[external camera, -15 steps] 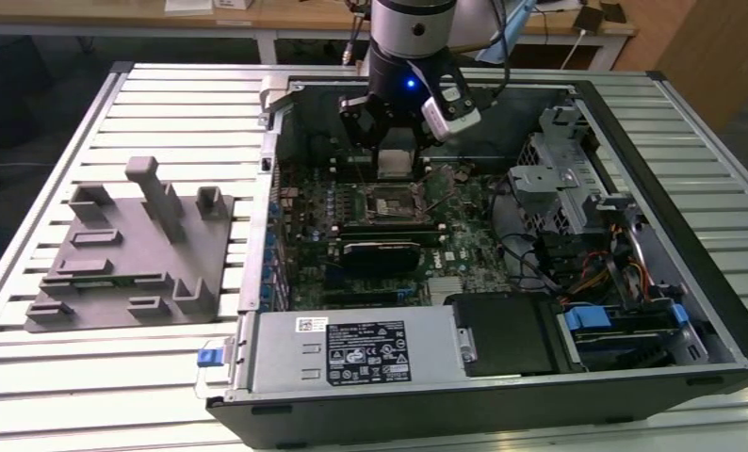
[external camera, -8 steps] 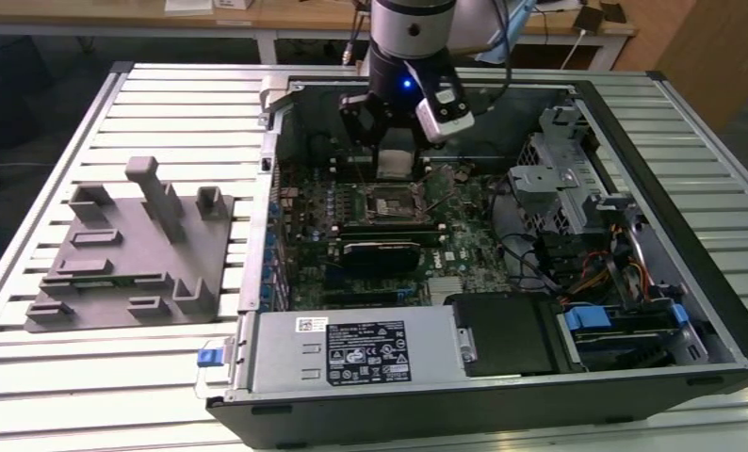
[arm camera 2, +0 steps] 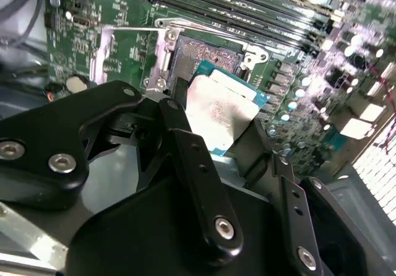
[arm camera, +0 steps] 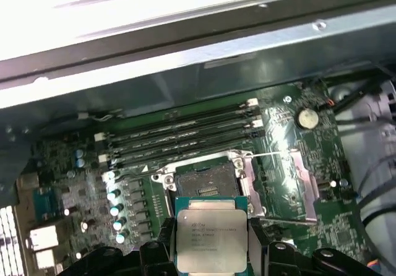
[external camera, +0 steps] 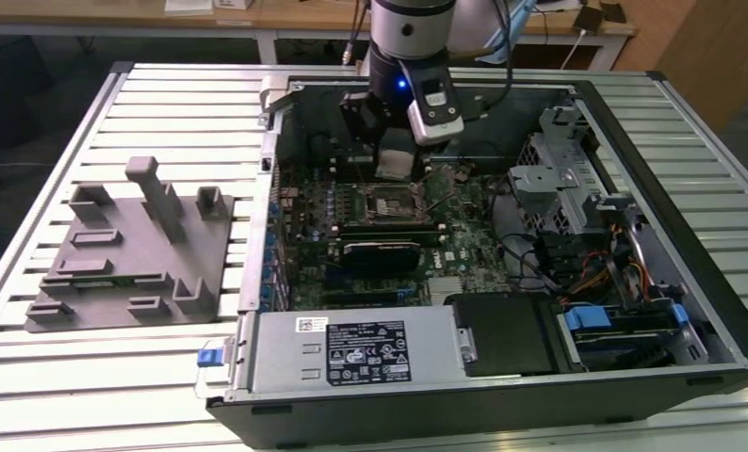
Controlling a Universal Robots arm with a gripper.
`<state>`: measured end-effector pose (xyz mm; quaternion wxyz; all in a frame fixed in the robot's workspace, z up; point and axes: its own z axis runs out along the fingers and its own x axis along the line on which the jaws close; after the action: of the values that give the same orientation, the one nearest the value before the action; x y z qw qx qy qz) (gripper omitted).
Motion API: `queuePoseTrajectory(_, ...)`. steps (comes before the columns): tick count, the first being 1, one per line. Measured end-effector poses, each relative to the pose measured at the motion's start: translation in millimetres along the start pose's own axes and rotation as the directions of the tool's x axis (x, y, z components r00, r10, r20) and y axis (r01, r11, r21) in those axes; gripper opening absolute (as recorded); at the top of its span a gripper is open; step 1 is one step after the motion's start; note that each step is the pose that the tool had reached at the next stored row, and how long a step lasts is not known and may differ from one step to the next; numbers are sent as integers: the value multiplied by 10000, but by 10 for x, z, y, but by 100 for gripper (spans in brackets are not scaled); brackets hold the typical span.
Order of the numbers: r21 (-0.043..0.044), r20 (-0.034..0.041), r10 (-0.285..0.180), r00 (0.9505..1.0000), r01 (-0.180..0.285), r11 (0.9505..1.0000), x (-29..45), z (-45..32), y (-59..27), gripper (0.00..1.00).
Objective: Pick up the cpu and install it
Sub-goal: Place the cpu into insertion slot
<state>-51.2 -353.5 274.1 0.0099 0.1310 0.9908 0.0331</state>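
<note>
Open case (external camera: 500, 414): we've got the cpu (arm camera: 210, 239) pinched in our claw (arm camera: 211, 246), hovering just beside the empty socket (arm camera: 207, 183).

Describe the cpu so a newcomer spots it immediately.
Inside the open computer case, find the end effector above the green motherboard. The cpu is the flat square it grips: pale silver top, thin teal rim, unlike the dark, metal-framed socket on the board.

Silver-topped cpu (arm camera: 206, 239), green motherboard (arm camera: 291, 164)
</note>
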Motion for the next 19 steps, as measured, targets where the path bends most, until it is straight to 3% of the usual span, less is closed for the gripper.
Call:
queuePoseTrajectory(4, 6, 50, 728, 9973, -728, 9973, 0, 4, 0, 54)
queuePoseTrajectory(9, 9, 112, 1618, 9868, -1618, 9868, 0, 8, -1, 54)
queuePoseTrajectory(14, 5, 175, 2512, 9678, -2512, 9679, 0, 13, -1, 54)
queuePoseTrajectory(19, -4, 238, 3384, 9407, -3385, 9410, 0, 17, -2, 54)
